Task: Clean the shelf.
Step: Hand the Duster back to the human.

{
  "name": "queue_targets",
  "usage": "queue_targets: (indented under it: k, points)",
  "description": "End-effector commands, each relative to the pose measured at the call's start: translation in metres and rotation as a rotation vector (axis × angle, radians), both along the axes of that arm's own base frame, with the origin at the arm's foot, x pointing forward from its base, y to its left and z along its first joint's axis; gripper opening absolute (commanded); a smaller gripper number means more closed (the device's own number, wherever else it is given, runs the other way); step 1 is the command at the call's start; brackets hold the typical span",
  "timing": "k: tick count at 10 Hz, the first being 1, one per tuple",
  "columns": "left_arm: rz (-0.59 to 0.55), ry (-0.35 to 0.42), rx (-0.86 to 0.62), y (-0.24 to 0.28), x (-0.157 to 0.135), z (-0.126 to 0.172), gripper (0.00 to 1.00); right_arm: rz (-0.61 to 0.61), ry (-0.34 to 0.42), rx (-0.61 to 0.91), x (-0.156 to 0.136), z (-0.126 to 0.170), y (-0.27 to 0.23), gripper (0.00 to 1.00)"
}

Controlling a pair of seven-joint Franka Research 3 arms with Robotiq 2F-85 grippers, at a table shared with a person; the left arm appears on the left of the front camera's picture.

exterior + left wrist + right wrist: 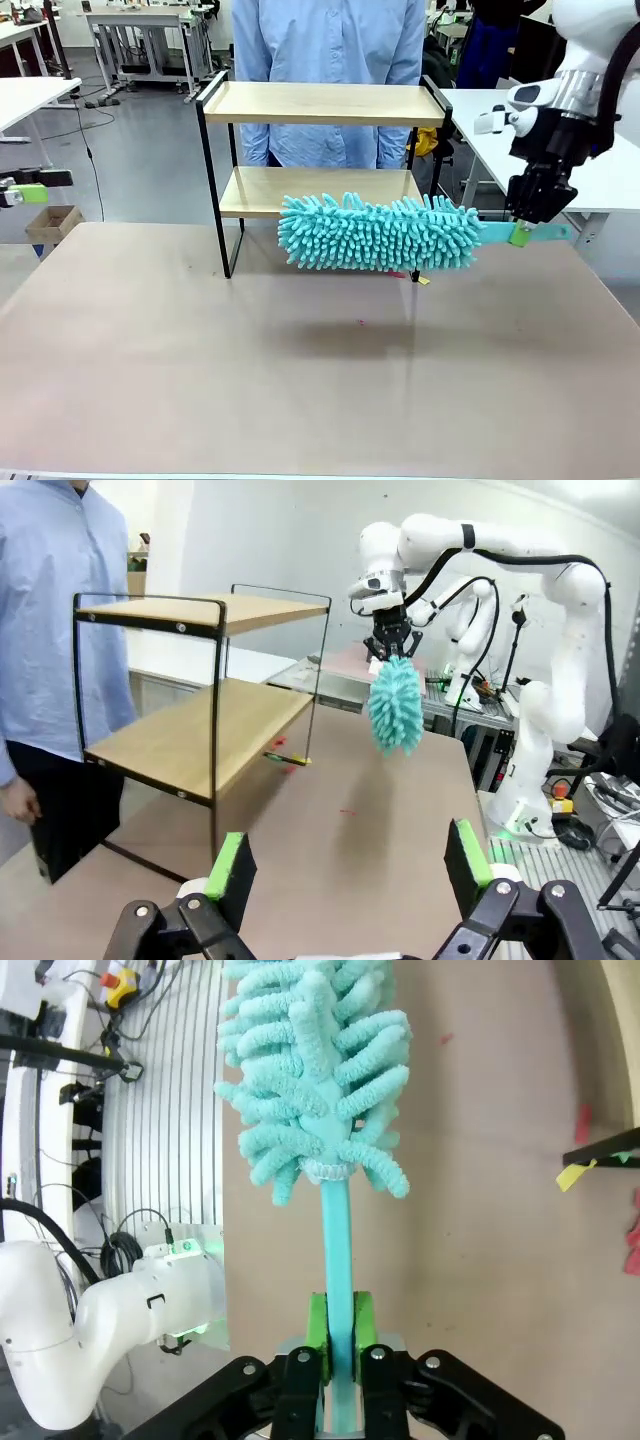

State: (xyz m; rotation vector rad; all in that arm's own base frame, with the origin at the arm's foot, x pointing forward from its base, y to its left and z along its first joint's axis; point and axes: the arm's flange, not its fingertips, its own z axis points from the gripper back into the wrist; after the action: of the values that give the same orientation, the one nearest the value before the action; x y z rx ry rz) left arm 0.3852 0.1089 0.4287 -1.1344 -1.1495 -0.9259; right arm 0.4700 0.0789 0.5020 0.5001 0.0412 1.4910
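Note:
The shelf [320,103], two light wooden boards in a thin black frame, stands at the table's far middle; the left wrist view has the shelf [190,730] at left. A fluffy teal duster [375,232] hangs level just in front of the lower board, above the table. My right gripper [527,222] is shut on its flat teal handle; in the right wrist view the green fingers [316,1335] clamp the handle and the duster [315,1080] points away. My left gripper [25,190] waits at the far left edge, and its own view shows the left gripper [350,865] open and empty.
A person in a light blue shirt [330,40] stands right behind the shelf. Small yellow and red scraps [420,279] lie on the table by the shelf's right front leg. White tables [600,170] stand to the right and left of this one.

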Motion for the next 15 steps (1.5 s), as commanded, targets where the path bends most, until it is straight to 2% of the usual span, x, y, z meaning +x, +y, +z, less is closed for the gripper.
queue_targets:
  k: [1, 2, 3, 5, 6, 7, 9, 10, 12, 14, 15]
  points:
    - [-0.042, 0.105, 0.016, -0.025, -0.008, 0.001, 1.00, 0.068, -0.073, 0.086, -0.012, 0.019, -0.010, 0.13]
    - [-0.082, 0.124, 0.079, -0.036, -0.010, 0.000, 1.00, 0.040, -0.079, 0.086, -0.012, 0.026, -0.012, 0.13]
    - [-0.018, 0.042, -0.001, -0.014, -0.004, -0.002, 1.00, 0.029, -0.036, 0.016, -0.005, 0.012, -0.003, 0.13]
    - [-0.018, 0.042, -0.001, -0.014, -0.004, -0.002, 1.00, 0.029, -0.036, 0.016, -0.005, 0.012, -0.003, 0.13]
    - [-0.037, 0.076, 0.022, -0.024, -0.005, -0.005, 1.00, 0.029, -0.036, 0.016, -0.005, 0.012, -0.003, 0.13]
    - [-0.136, 0.040, -0.032, -0.046, -0.014, -0.007, 1.00, 0.029, -0.036, 0.016, -0.005, 0.012, -0.003, 0.13]
    - [-0.195, -0.076, -0.103, -0.099, -0.031, -0.009, 1.00, 0.029, -0.036, 0.016, -0.005, 0.012, -0.003, 0.13]
    - [-0.189, -0.109, -0.089, -0.117, -0.041, -0.007, 1.00, 0.029, -0.036, 0.016, -0.005, 0.012, -0.003, 0.13]
    - [-0.139, -0.120, -0.121, -0.151, -0.057, -0.006, 1.00, 0.029, -0.036, 0.016, -0.005, 0.012, -0.003, 0.13]
    - [-0.047, -0.166, -0.059, -0.181, -0.064, -0.004, 1.00, 0.029, -0.036, 0.016, -0.005, 0.012, -0.003, 0.13]
    - [-0.041, -0.159, -0.040, -0.195, -0.064, -0.004, 1.00, 0.029, -0.036, 0.016, -0.005, 0.012, -0.003, 0.13]
